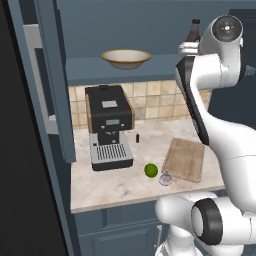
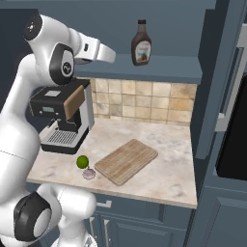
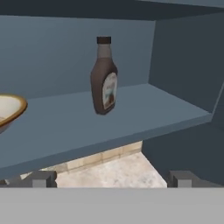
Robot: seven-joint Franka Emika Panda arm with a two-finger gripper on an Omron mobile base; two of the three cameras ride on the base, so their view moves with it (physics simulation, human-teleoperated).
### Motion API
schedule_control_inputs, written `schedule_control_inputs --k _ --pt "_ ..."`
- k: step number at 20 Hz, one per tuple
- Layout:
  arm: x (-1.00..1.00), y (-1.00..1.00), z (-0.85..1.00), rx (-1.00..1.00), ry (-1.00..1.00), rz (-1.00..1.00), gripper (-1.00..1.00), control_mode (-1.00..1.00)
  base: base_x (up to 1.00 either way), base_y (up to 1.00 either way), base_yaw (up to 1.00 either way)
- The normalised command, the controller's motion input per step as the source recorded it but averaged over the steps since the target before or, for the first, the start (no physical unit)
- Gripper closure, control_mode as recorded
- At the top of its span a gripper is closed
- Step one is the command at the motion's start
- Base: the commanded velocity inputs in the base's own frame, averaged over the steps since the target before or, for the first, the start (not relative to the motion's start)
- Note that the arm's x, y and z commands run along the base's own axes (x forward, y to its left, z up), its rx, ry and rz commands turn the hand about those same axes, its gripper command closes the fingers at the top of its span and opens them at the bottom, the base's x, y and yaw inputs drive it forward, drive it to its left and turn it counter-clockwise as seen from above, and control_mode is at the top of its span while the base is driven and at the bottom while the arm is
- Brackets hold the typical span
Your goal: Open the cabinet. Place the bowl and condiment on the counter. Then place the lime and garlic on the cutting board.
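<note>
The open cabinet (image 1: 60,90) shelf holds one bowl (image 1: 126,58) and one condiment (image 3: 104,76) bottle, well apart. On the counter (image 2: 164,178) lie one lime (image 1: 151,170) and one garlic (image 1: 166,179) just off the bare cutting board (image 2: 126,160) (near the front edge). The gripper (image 3: 112,179), fingers spread wide and empty, faces the bottle; the arm hides most of it from the left

A brown bottle (image 3: 104,78) stands upright on the blue shelf (image 3: 131,118) of the open cabinet (image 3: 183,57); a bowl (image 3: 8,109) sits at its left, marbled surface (image 3: 113,173) below, end effector (image 3: 111,179) fingertips wide apart
</note>
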Motion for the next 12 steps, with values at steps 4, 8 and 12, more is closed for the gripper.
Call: schedule_control_inputs --k 4,8,12 --pt "0.26 0.00 0.00 0.00 0.00 -0.07 -1.00 -1.00 0.00 0.00 0.00" --pt "0.27 0.00 0.01 0.00 0.00 -0.03 -1.00 -1.00 0.00 0.00 0.00" --pt "0.23 -0.06 0.01 0.00 0.00 0.00 -1.00 -1.00 0.00 0.00 0.00"
